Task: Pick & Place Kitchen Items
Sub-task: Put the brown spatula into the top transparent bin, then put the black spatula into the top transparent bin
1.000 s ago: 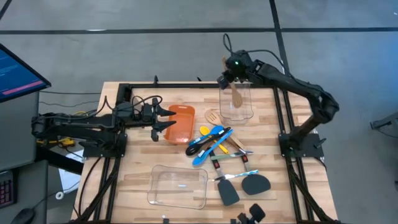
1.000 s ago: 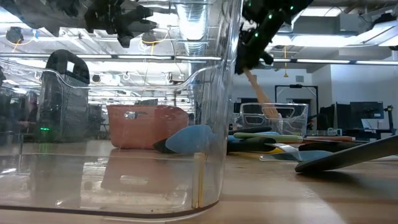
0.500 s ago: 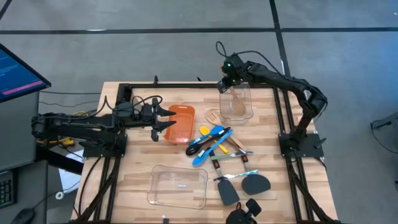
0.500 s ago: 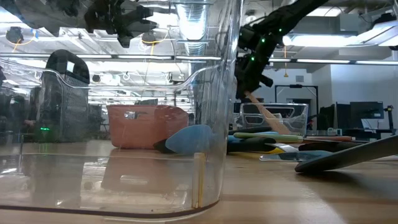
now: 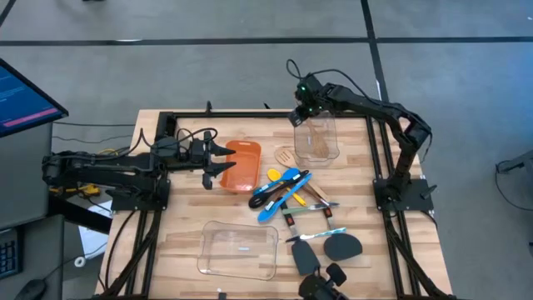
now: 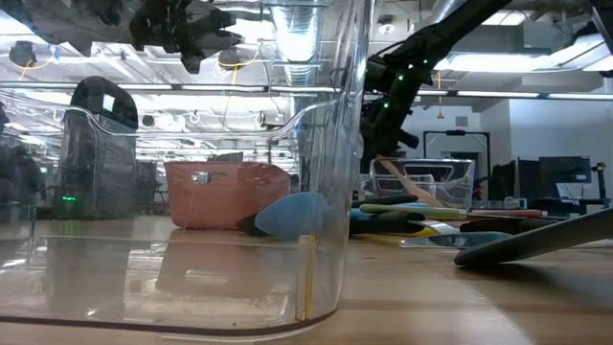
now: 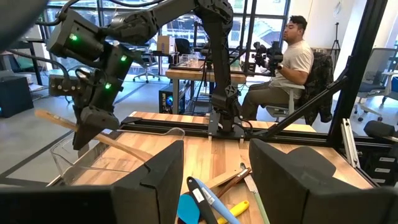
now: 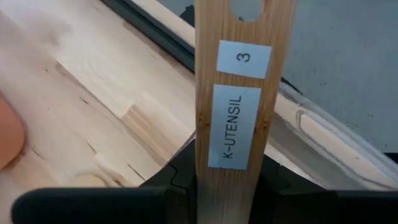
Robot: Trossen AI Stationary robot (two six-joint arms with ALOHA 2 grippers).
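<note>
1. The wooden utensil [image 8: 236,118] was a flat, pale strip of wood with a hole near its handle end and two white labels, one reading "3", the other "K-UTENSIL".
2. It slanted down into the clear container [image 5: 317,138] at about one o'clock on the surface [image 5: 183,237], its lower end inside the walls.
3. The right hand [image 5: 301,111] was clenched on the handle, poised over the container's far rim.
4. The other kitchen items [image 5: 287,187] lay in a loose heap near the middle: blue spoons, a yellow one, wooden pieces and slim dark-handled tools.
5. Two black spatulas [image 5: 325,248] rested toward five o'clock.
6. An orange bin [image 5: 240,164] sat toward ten o'clock, with the left hand [image 5: 226,157] released, fingers spread, hovering at its edge.
7. A second clear container [image 5: 239,250] lay toward seven o'clock.
8. Beyond the surface, a person [image 7: 287,65] sat at a desk.
</note>
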